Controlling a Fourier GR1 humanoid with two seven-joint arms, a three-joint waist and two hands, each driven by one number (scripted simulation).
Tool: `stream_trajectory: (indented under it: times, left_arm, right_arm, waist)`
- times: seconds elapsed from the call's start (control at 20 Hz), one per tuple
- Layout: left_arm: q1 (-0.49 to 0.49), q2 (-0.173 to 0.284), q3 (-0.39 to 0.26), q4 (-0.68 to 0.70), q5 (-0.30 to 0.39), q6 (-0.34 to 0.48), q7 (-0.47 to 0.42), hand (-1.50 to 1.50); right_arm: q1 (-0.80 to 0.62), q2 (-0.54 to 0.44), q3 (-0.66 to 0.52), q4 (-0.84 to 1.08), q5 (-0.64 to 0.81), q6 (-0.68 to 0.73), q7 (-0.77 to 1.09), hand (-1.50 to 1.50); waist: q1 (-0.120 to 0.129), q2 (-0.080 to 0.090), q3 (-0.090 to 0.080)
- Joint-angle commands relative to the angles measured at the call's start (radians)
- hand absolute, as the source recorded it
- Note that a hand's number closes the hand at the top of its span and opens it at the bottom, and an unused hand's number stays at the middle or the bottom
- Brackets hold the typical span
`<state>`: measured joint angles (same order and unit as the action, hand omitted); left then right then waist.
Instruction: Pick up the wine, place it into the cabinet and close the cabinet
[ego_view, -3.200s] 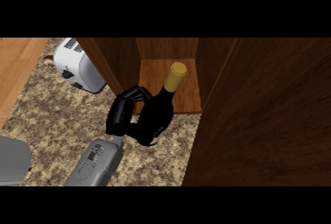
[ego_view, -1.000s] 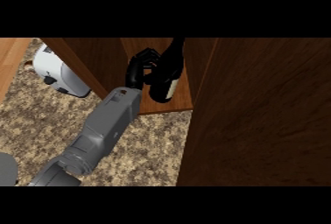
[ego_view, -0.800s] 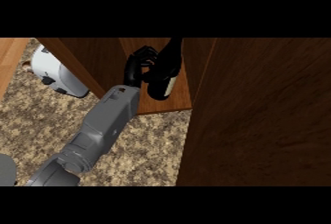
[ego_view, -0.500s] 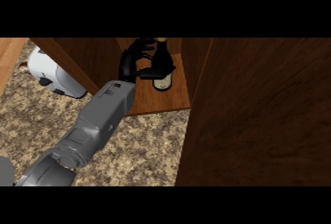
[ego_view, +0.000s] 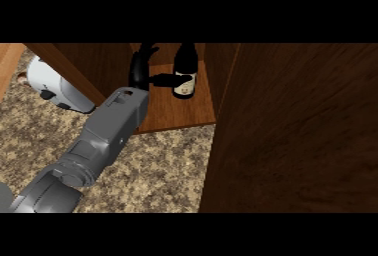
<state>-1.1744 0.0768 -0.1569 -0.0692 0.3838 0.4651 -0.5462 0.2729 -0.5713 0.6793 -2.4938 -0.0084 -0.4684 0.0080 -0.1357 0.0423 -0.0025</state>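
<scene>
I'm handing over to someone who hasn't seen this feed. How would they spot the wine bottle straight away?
Find the open wooden cabinet at the top of the head view, above the speckled counter. On its shelf, just right of the black hand, stands the wine bottle. It is the only dark thing with a pale label; the white appliance sits outside, to the left.

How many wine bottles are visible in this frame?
1: a dark glass wine bottle with a pale label stands on the wooden cabinet shelf, beside the black robot hand. The cabinet door may hide others.
</scene>
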Motion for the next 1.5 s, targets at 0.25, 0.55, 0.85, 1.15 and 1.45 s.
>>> stream_trajectory:
  times: [0.25,0.55,0.85,1.15,1.45]
  left_arm:
    - [-0.025,-0.002,0.06,-0.046,0.051,-0.135,-0.057,-1.5]
    - [0.006,-0.028,0.092,-0.081,0.079,-0.297,-0.128,1.5]
    - [-0.036,-0.074,0.095,-0.085,0.083,-0.341,-0.089,-1.5]
    - [-0.057,-0.076,0.111,-0.106,0.093,-0.36,-0.043,-1.5]
    - [-0.013,-0.077,0.094,-0.165,0.093,-0.386,-0.05,-1.5]
  right_arm:
    - [0.02,-0.012,-0.016,-0.123,-0.048,0.007,0.045,-1.5]
    - [0.059,-0.026,0.002,-0.15,-0.034,0.005,0.051,-1.5]
    - [0.079,-0.036,-0.022,-0.19,-0.036,-0.009,0.083,-1.5]
    - [0.104,-0.049,-0.058,-0.188,-0.055,0.0,0.068,-1.5]
    - [0.111,-0.053,-0.073,-0.231,-0.021,-0.04,0.136,-1.5]
  waist:
    - [0.007,0.001,-0.001]
    - [0.033,-0.014,-0.001]
    - [0.059,-0.029,0.001]
    - [0.086,-0.036,0.002]
    - [0.105,-0.046,0.002]
